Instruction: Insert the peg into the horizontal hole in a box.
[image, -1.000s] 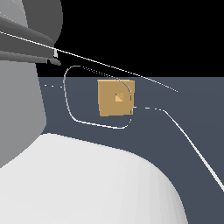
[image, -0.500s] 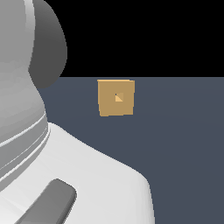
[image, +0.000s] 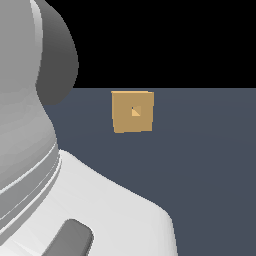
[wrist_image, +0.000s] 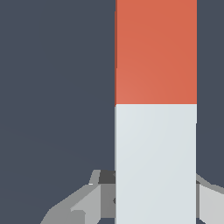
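Sitting on the flat slate-grey floor (image: 210, 165), the box (image: 132, 111) faced the exterior camera, hole (image: 135, 111) at its centre, black void above it. Arm (image: 35, 150) bulk filled that view left of the box. Wrist view: gripper (wrist_image: 153, 197) fingers (wrist_image: 94, 199) flanked the peg (wrist_image: 155, 109) at its white end; grip contact couldn't be told.

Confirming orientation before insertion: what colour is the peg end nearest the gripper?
White to pale grey; the peg turns red-orange farther out. Wrist view shows it best.
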